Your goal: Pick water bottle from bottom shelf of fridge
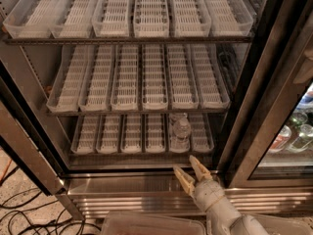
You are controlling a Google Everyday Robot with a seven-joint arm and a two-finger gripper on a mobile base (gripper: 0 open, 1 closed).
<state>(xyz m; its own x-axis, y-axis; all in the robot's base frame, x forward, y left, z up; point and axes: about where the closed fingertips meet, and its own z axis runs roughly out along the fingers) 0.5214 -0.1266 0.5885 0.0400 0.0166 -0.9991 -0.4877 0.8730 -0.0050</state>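
The fridge (34,116) stands open with three rows of white slotted trays. The water bottle (181,129), clear with a white cap, stands upright in the fifth lane tray from the left on the bottom shelf (112,136). My gripper (190,170) is open, its two tan fingers spread in a V. It hangs in front of the fridge's steel sill, just below and slightly right of the bottle, apart from it.
A glass-fronted cabinet (293,131) with coloured bottles stands to the right, behind a dark door post (254,116). Black cables (24,214) lie on the floor at the lower left. A clear bin (151,224) sits at the bottom edge.
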